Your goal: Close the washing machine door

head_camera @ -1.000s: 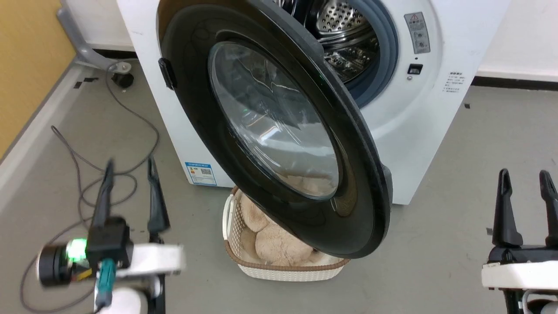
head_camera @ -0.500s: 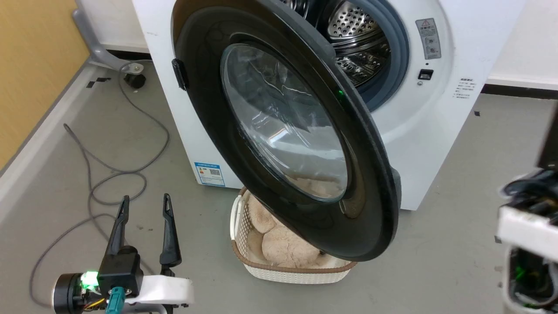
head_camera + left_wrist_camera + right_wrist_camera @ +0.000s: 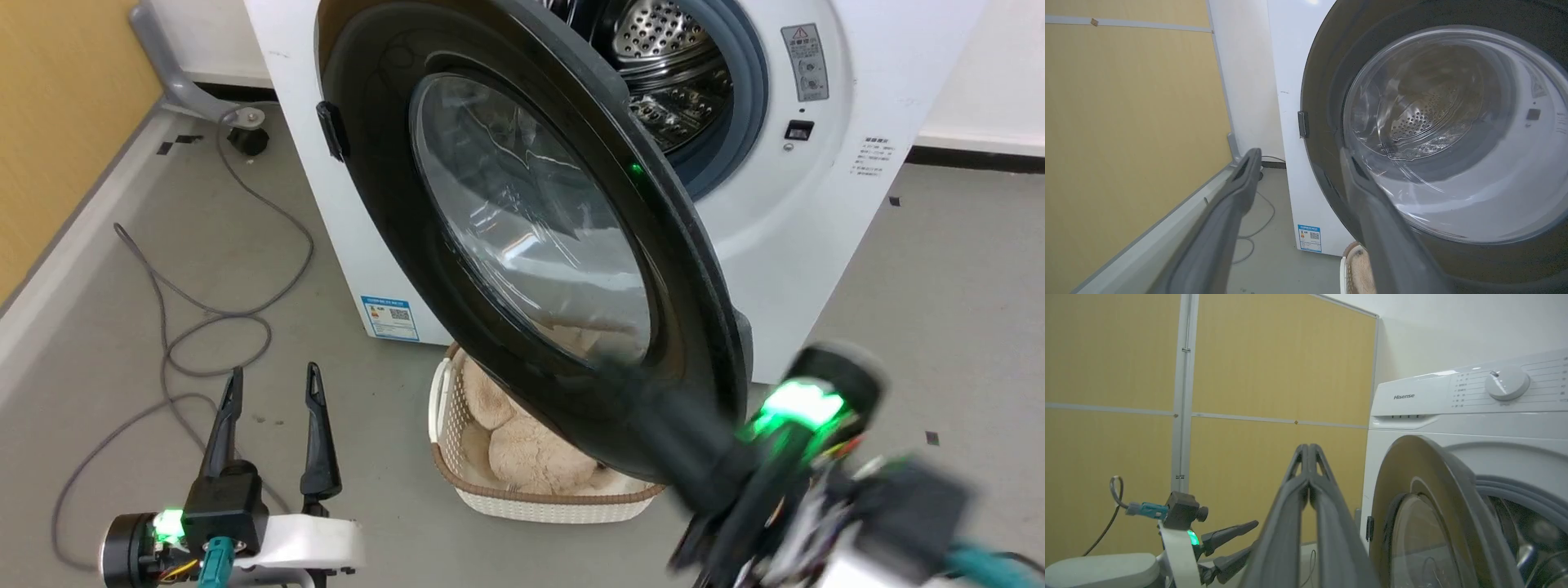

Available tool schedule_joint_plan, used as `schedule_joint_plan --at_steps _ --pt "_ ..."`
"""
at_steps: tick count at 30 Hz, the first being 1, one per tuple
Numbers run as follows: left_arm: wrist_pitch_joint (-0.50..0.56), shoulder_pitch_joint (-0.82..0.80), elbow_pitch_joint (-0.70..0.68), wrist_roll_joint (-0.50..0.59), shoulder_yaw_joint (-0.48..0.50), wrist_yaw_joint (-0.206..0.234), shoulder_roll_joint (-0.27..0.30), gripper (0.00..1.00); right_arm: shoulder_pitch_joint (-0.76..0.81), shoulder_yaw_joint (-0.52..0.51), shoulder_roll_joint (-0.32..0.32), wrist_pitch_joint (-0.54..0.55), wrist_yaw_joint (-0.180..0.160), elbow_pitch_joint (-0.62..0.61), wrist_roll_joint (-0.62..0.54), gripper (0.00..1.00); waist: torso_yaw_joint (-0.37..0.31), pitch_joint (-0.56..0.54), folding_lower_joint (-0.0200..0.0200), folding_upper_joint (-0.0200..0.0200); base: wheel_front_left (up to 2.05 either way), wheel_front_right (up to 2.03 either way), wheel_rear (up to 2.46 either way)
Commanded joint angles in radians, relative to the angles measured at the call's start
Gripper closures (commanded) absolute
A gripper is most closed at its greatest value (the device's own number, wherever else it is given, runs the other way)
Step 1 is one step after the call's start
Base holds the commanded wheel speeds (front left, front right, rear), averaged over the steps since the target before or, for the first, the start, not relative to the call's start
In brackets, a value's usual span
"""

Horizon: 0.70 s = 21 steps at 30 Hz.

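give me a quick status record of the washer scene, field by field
washing machine door: open, swung out from the front
washing machine: steel drum exposed
left gripper: jaws open, low left, apart from the door
right gripper: jaws shut on nothing; blurred by the door's lower rim in head view, contact unclear
basket: on the floor under the door, holding beige plush

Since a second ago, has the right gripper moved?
Yes. The right gripper swung left, from right of the washing machine toward the washing machine door's lower rim.

The washing machine door (image 3: pixel 531 237) is glossy black plastic and clear glass; the drum (image 3: pixel 653 41) shiny perforated steel.
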Motion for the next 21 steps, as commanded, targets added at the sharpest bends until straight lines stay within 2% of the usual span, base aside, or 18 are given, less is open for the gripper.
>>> schedule_joint_plan --at_steps 1,6,10,16,17,21 --pt "-0.004 0.009 0.001 0.01 0.005 -0.002 -0.003 0.0 0.004 0.028 -0.019 -0.003 0.001 0.023 -0.024 1.0 -0.005 0.005 0.0 -0.0001 0.0 0.0 0.0" --pt "-0.004 -0.001 -0.002 0.016 0.006 -0.006 -0.011 0.0 0.036 0.114 -0.055 -0.003 0.001 0.168 -0.118 1.0 -0.019 0.027 0.0 -0.0001 0.0 0.0 0.0" --pt "-0.004 -0.014 -0.004 0.021 0.001 -0.009 -0.018 0.0 0.057 0.094 -0.06 -0.003 0.001 0.283 -0.148 1.0 -0.033 0.052 0.0 -0.0001 0.0 0.0 0.0" --pt "-0.004 -0.041 -0.008 0.031 -0.005 -0.011 -0.024 0.0 0.071 -0.01 -0.054 -0.003 0.001 0.372 -0.156 1.0 -0.052 0.094 0.0 -0.0001 0.0 0.0 0.0" --pt "-0.004 -0.054 -0.008 0.032 -0.008 -0.012 -0.027 0.0 0.078 -0.09 -0.042 -0.003 0.001 0.385 -0.148 1.0 -0.058 0.113 0.0 -0.0001 0.0 0.0 0.0" --pt "-0.004 -0.069 -0.012 0.036 -0.011 -0.011 -0.029 0.0 0.077 -0.193 -0.026 -0.003 0.001 0.389 -0.142 1.0 -0.067 0.14 0.0 -0.0001 0.0 0.0 0.0"
